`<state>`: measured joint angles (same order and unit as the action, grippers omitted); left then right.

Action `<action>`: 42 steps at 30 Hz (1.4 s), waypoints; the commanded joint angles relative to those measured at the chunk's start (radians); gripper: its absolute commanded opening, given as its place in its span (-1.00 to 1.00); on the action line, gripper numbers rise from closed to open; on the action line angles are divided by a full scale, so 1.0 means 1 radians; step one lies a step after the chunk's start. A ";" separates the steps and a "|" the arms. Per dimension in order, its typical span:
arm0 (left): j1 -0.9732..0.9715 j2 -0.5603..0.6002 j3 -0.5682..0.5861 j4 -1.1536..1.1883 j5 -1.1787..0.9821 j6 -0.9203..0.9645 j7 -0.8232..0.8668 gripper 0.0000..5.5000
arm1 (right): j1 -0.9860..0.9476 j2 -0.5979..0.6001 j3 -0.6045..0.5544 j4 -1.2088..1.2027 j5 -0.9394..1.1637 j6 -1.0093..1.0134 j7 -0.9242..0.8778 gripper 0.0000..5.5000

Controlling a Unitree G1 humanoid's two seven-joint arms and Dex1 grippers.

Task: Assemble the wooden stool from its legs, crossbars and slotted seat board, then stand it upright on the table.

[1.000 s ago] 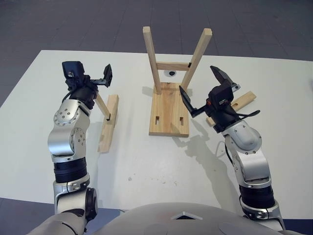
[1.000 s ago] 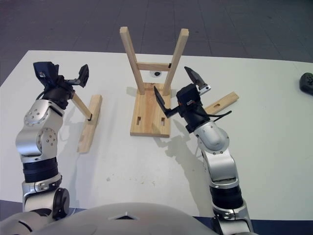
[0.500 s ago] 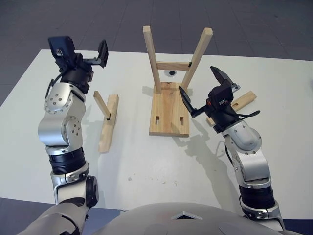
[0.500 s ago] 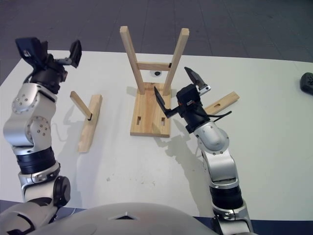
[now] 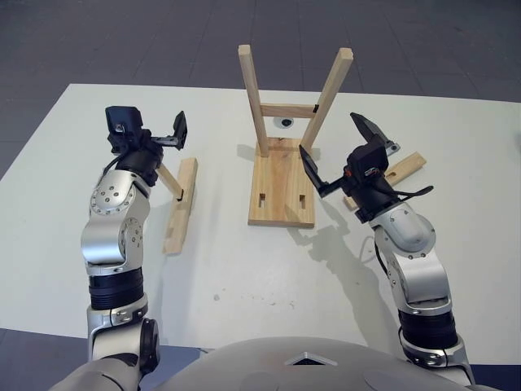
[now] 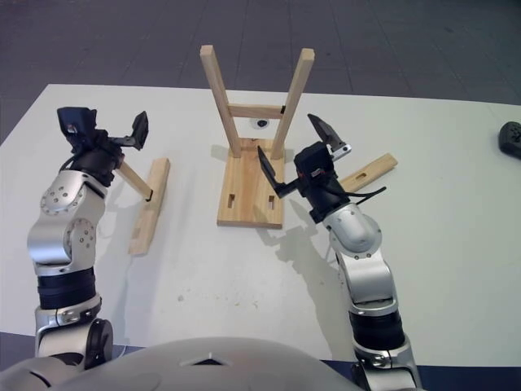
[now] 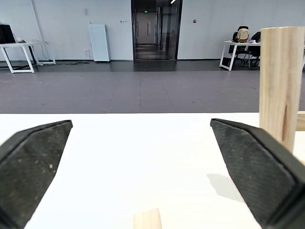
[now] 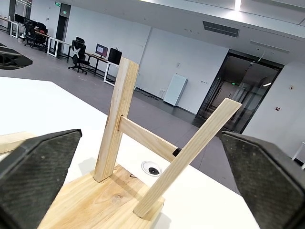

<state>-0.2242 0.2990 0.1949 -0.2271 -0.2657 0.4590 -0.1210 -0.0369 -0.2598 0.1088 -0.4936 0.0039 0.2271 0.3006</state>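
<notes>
Silver round-jointed arms [image 5: 114, 236] carry black wrist housings, thin cables and dark wedge-shaped jaws.

a round grommet [image 5: 284, 122] is seen far out at the middle, and a small dark object [image 6: 510, 137] (cut off, unidentifiable) far to the right. beyond, grey floor [image 5: 122, 41] and a white cabinet [image 7: 99, 42] are seen.

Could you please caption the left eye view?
Left gripper and right gripper, both open, flank the seat board with two legs fitted.

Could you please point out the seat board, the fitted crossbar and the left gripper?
seat board [image 5: 281, 175]: left eye view, bare middle of its face.
crossbar [image 5: 289, 109]: left eye view, mid-span.
left gripper [image 5: 151, 129]: left eye view, between its open fingertips.
</notes>
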 commanded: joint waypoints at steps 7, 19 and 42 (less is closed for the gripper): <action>0.060 -0.024 -0.004 0.059 0.000 0.051 -0.006 0.95 | 0.007 -0.001 -0.001 -0.009 0.000 0.006 -0.002 0.96; -0.226 0.043 0.091 -0.095 -0.037 0.084 0.048 0.95 | 0.005 0.000 -0.001 -0.010 -0.002 0.005 -0.004 0.96; 0.073 -0.019 0.032 0.150 0.004 -0.044 -0.034 0.95 | 0.037 0.018 0.000 -0.003 -0.002 0.002 -0.020 0.96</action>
<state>-0.2128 0.3072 0.2612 -0.1462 -0.2643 0.3473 -0.1438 0.0020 -0.2458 0.1012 -0.4934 0.0051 0.2277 0.2821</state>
